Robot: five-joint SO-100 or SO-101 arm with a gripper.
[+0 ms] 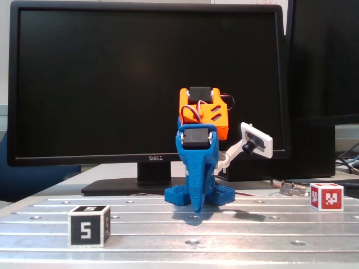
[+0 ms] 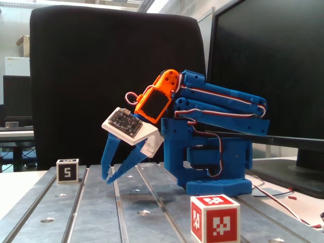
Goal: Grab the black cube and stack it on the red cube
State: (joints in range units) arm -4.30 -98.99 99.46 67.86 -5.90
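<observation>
The black cube (image 1: pixel 88 226), white-edged with a white "5", sits on the metal table at the front left in a fixed view; the side-on fixed view shows the black cube (image 2: pixel 67 170) at the far left. The red cube (image 1: pixel 326 196) with its blocky white pattern rests at the right, and the red cube (image 2: pixel 214 218) is close to the lens in the side-on view. The blue and orange arm is folded at the centre. Its gripper (image 1: pixel 195 208) points down just above the table, and the gripper (image 2: pixel 107 179) is shut on nothing, a short way from the black cube.
A slotted aluminium table (image 1: pixel 168 232) carries the arm and the cubes. A Dell monitor (image 1: pixel 146 84) stands behind the arm, with its stand (image 1: pixel 134 185) on the white desk behind the table. A small metal part (image 1: pixel 293 189) lies beside the red cube. A black chair back (image 2: pixel 101 76) fills the side-on background, and wires (image 2: pixel 283 202) trail from the base.
</observation>
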